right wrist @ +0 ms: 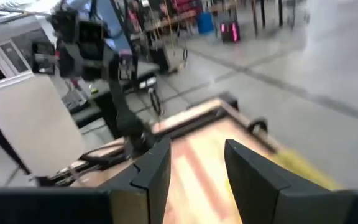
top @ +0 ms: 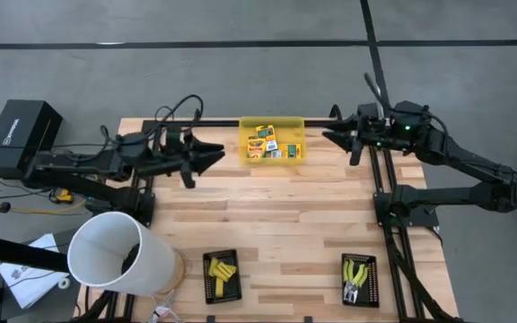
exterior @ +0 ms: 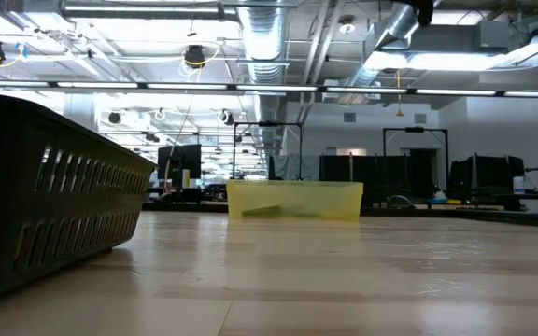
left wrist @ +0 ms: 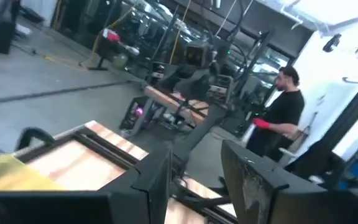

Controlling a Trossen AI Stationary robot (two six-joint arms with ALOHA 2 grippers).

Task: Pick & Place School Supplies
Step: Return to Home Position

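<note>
Beside the far edge of the table, the yellow bin [top: 272, 123] holds the printed boxes [top: 267, 144], lying flat at mixed angles. Flanking it, the left gripper [top: 217, 156] and right gripper [top: 328, 136] hang above the wood, each with its fingers parted and nothing between them. Near the front edge, the left black tray [top: 222, 300] holds the yellow sticks [top: 222, 272], mostly lying crosswise. In the right black tray [top: 359, 257], the two hand tools [top: 356, 274] lie lengthwise, handles pointing toward the bin.
</note>
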